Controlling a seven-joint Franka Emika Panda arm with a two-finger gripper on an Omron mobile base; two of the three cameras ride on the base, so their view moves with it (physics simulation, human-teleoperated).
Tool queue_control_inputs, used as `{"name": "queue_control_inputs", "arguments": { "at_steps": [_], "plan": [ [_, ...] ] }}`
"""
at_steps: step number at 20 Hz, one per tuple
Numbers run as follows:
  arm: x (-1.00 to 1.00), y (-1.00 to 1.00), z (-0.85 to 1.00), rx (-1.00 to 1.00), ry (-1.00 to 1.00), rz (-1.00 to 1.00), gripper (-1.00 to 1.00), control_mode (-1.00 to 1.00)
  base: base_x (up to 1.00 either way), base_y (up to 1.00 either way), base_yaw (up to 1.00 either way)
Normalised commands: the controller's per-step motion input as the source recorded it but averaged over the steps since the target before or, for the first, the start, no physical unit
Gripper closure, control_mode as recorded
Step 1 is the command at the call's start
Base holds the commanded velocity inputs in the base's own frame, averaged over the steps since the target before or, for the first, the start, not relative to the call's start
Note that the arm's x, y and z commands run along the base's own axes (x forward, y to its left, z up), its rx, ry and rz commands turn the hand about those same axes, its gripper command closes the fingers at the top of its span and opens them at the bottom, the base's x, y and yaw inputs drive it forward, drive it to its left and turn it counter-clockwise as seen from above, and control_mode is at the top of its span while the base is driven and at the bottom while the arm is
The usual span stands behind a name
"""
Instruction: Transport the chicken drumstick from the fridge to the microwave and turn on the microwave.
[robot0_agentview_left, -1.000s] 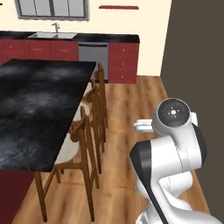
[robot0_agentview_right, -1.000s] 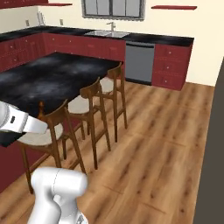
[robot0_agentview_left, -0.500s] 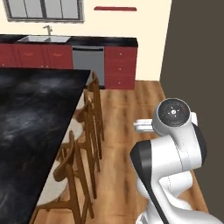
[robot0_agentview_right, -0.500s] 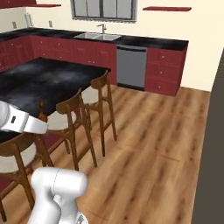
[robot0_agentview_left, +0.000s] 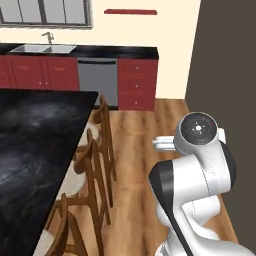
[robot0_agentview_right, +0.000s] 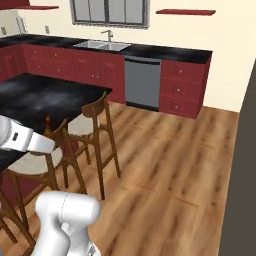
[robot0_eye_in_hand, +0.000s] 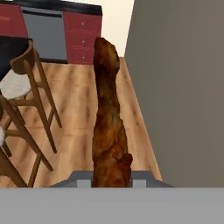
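The chicken drumstick (robot0_eye_in_hand: 107, 122), reddish-brown and long, stands up between my fingers in the hand view. My gripper (robot0_eye_in_hand: 110, 182) is shut on its thick lower end. The room's side is the tall plain grey wall just right of the drumstick. It also rises at the right edge of the left base view and of the right base view. My white arm (robot0_agentview_left: 197, 165) is folded close in front of the base. The microwave is out of view.
A black-topped island (robot0_agentview_left: 35, 150) with wooden stools (robot0_agentview_left: 97, 150) lies to the left. Red cabinets, a grey dishwasher (robot0_agentview_right: 142, 82) and a sink (robot0_agentview_right: 102, 45) line the back wall. Open wooden floor (robot0_agentview_right: 175, 160) runs between the stools and the grey side wall.
The base has driven and turned, so the whole scene has shifted: the island slid left and the back wall came closer. The grey side wall stays at the right. The drumstick stays gripped.
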Motion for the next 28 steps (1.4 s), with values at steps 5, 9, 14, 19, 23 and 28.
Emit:
{"name": "queue_control_inputs", "arguments": {
  "at_steps": [5,9,14,19,23,28],
  "plan": [
    [0.00,0.00,0.00,0.00,0.00,0.00,1.00,1.00,0.86,-0.30,0.00],
    [0.00,0.00,0.00,0.00,0.00,0.00,1.00,1.00,0.87,-0.30,0.00],
    [0.00,0.00,0.00,0.00,0.00,0.00,1.00,1.00,0.89,-0.31,0.00],
    [0.00,0.00,0.00,0.00,0.00,0.00,1.00,1.00,0.92,-0.30,0.00],
    [0.00,0.00,0.00,0.00,0.00,0.00,1.00,1.00,0.94,-0.26,0.00],
    [0.00,0.00,0.00,0.00,0.00,0.00,1.00,1.00,0.94,-0.20,0.04]
  ]
}}
